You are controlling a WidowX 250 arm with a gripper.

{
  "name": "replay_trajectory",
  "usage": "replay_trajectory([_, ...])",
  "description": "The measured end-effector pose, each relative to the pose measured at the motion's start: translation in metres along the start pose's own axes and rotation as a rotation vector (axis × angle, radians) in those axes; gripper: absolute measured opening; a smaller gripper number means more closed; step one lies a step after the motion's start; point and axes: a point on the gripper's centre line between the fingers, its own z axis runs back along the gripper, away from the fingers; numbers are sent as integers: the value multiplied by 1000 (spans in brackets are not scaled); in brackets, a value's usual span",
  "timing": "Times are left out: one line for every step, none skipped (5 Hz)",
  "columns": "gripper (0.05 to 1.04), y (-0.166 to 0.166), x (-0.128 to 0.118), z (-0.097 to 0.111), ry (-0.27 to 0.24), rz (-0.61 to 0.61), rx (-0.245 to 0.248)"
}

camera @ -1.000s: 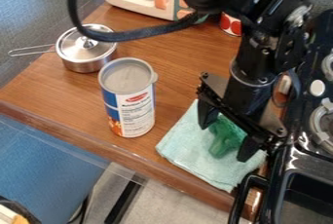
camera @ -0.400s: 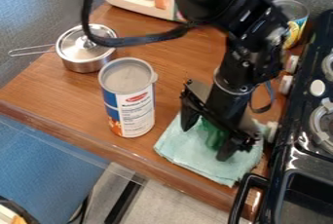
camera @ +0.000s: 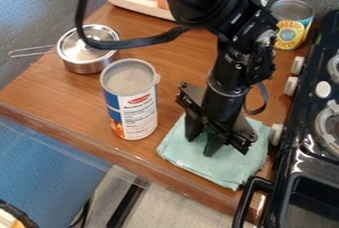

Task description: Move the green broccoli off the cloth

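Arm [camera: 228,68] enters at the top edge, its bulky upper joint high in view, and drops steeply to the gripper [camera: 201,145], canted slightly toward the picture's left on the way down. Gripper points down over the cloth [camera: 218,168]; its crosspiece lies at a slant, upper end toward the tall can, lower end toward the stove [camera: 291,160]. Fingers a little way apart, clamped on the broccoli [camera: 203,138]. Broccoli: between the fingers, mostly hidden by them, a patch of green visible; located over the cloth. Whether its underside touches the cloth: cannot tell. Cloth: pale green, folded flat, spread beneath the gripper and out past it on the near side, close to the table [camera: 173,71] edge. Tall can [camera: 130,104]: upright, near the gripper on the picture's left. Pot [camera: 88,53]: lidded, well apart from the gripper, beyond the tall can, wire handle directed away from the gripper. Stove: to the picture's right of the gripper, pale knobs facing it. Yellow can [camera: 291,25]: upright, beyond the gripper, near the back of the stove. Cable [camera: 126,37]: loops out from the arm above and beyond the gripper, crossing in front of the pot.
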Motion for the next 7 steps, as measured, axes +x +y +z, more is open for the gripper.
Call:
replay_trajectory([282,4,-2,8,0,-9,15])
replay_trajectory([282,15,5,40,-83,30,-21])
replay_trajectory([282,39,13,85,-189,99,-52])
replay_trajectory([282,84,3,113,-234,226,-29])
replay_trajectory([282,132,-21,107,-168,405,-28])
replay_trajectory([282,170,-43,89,-88,479,11])
replay_trajectory([282,198,-63,66,-11,564,9])
